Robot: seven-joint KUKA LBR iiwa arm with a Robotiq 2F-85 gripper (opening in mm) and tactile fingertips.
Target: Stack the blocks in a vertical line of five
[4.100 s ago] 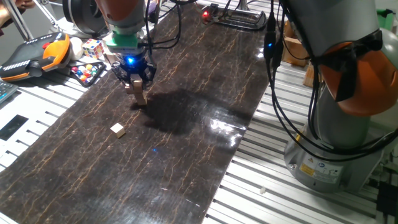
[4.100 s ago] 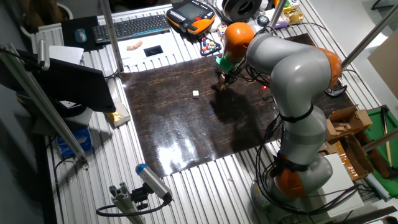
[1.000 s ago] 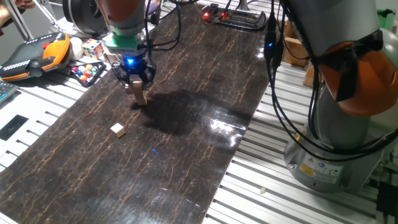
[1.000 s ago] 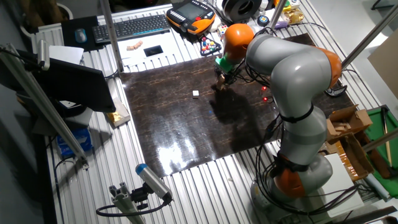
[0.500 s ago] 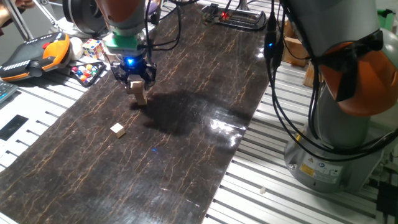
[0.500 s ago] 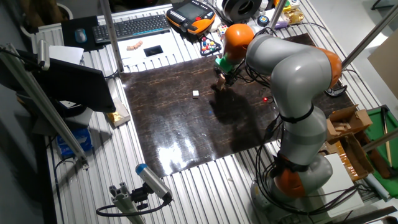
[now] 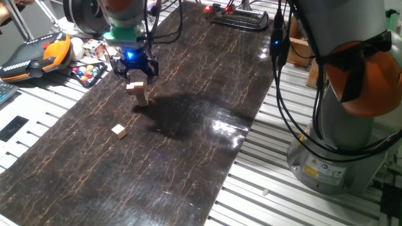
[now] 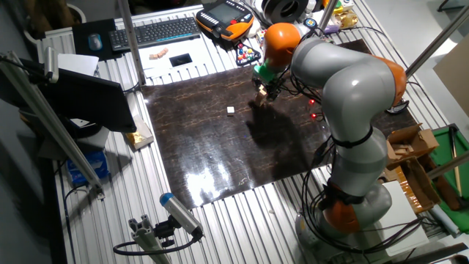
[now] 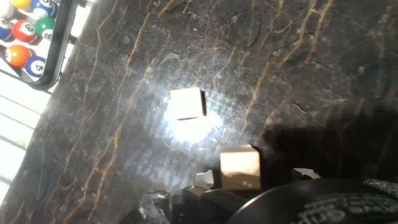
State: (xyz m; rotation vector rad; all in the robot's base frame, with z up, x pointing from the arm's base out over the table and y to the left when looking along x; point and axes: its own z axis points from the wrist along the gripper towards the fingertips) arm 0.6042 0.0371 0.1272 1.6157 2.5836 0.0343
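My gripper hangs open just above two small tan blocks at the far left of the dark mat. One block lies right below the fingers, free of them. The other block sits on the mat beneath it. The first rests on that block, not on the mat. A third block lies alone nearer the mat's left edge. A small stack of two blocks shows.
A tray of billiard balls, a Rubik's cube and an orange teach pendant sit left of the mat. The arm's base stands to the right. A keyboard lies at the back.
The gripper has risen a little from the block it was down around. The blocks have stayed where they were.
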